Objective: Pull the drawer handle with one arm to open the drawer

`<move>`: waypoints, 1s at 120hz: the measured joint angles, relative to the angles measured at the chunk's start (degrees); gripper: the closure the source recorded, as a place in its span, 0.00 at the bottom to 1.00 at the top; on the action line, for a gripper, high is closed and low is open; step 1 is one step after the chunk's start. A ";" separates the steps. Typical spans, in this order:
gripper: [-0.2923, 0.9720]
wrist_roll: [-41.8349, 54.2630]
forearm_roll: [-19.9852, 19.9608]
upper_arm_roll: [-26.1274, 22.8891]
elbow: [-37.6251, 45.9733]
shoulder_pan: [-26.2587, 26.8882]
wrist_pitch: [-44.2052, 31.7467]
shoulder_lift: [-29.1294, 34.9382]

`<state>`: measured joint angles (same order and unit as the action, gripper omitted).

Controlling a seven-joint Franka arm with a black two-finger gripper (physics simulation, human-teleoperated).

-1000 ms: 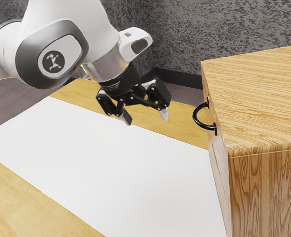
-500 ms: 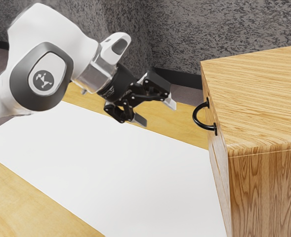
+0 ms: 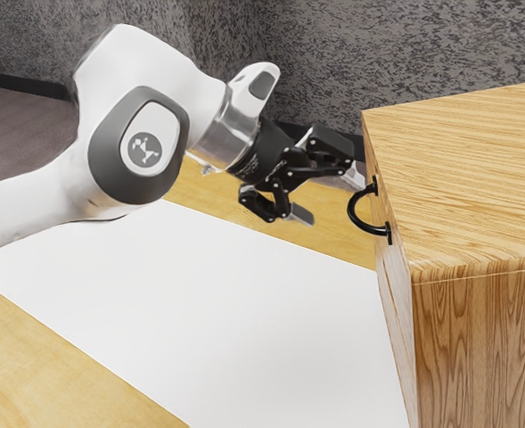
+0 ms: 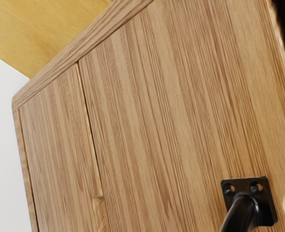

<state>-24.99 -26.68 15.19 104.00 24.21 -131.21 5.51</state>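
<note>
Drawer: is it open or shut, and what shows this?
Shut. The drawer front lies flush with the cabinet; the open gripper has not gripped the handle.

On our desk [image 3: 30, 374], at the exterior view's right, the drawer cabinet [image 3: 467, 205]; on its face toward the exterior view's left, the handle [image 3: 362, 212]; our end effector [image 3: 329, 198] just beside that handle, on its left; a mat [image 3: 200, 303] on the desk, left of the cabinet; the wall [image 3: 378, 53] behind.
</note>
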 joint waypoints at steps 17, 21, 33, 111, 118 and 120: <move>0.23 0.18 -0.93 0.29 -0.06 0.90 -0.83 -1.41; 0.23 0.24 -0.92 0.94 0.25 1.65 -0.94 -1.36; 0.23 0.75 -0.50 3.99 0.56 4.66 -1.06 -1.24; 0.23 3.95 0.28 14.21 4.90 11.72 -0.97 4.14; 0.23 4.07 0.06 14.13 5.41 11.07 -0.99 4.80; 0.23 4.10 0.01 14.12 5.51 11.08 -0.99 4.95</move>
<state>-20.89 -26.66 29.31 109.51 35.29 -132.20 10.45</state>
